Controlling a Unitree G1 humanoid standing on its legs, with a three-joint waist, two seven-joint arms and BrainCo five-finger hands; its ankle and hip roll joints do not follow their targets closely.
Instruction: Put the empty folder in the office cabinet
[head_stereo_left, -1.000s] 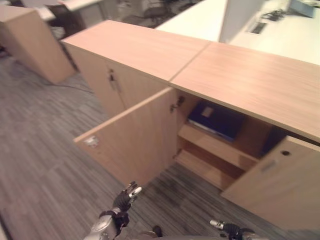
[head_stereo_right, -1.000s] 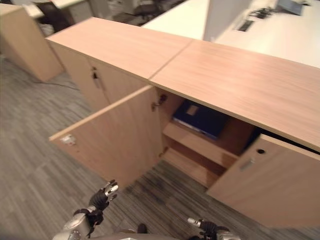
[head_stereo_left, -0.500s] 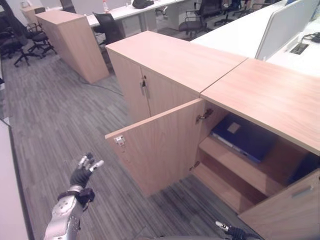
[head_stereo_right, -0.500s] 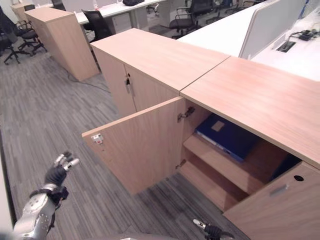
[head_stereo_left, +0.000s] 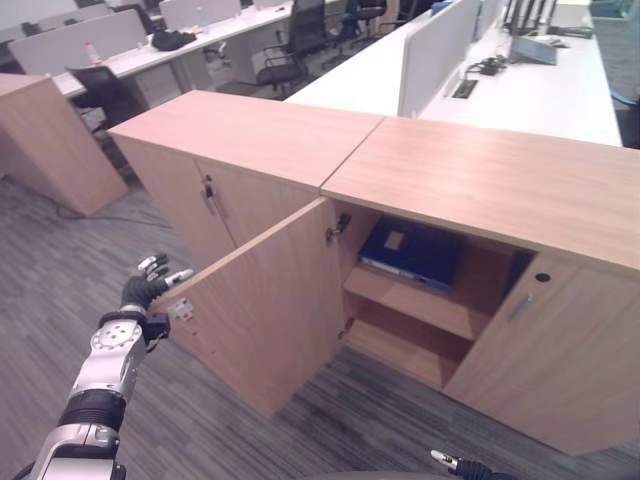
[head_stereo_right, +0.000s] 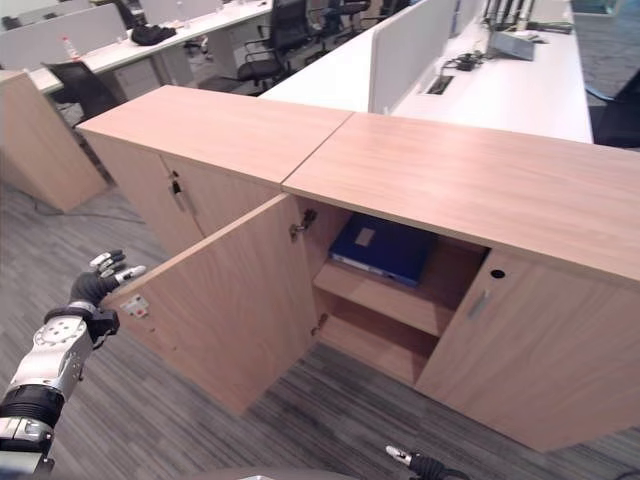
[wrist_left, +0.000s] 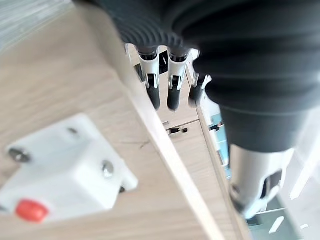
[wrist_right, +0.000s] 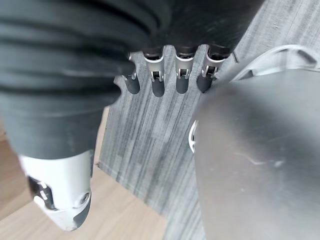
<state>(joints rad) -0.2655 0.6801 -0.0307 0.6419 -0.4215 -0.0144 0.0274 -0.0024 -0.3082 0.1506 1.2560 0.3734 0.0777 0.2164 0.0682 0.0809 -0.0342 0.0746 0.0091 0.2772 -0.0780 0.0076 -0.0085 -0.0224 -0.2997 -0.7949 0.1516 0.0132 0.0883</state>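
So the office cabinet (head_stereo_left: 470, 190) has only the left door swung out, which is why I can see straight into it. The blue folder (head_stereo_left: 410, 252) is already lying flat on the upper shelf (head_stereo_left: 420, 300), tucked back under the top panel, so I'd say the putting-away part is basically done and what's left is shutting things up.

That's my guess for why my left hand (head_stereo_left: 148, 290) is where it is: right at the free edge of the left door (head_stereo_left: 265, 310), next to the little white catch (head_stereo_left: 181, 310) on the inside face. Fingers are straight and relaxed, nothing gripped, lined up along the door edge in my wrist cam like I'm set to push it closed.

My right hand (wrist_right: 165, 82) just hangs low over the grey carpet (head_stereo_left: 60, 260), fingers loose too, holding nothing.
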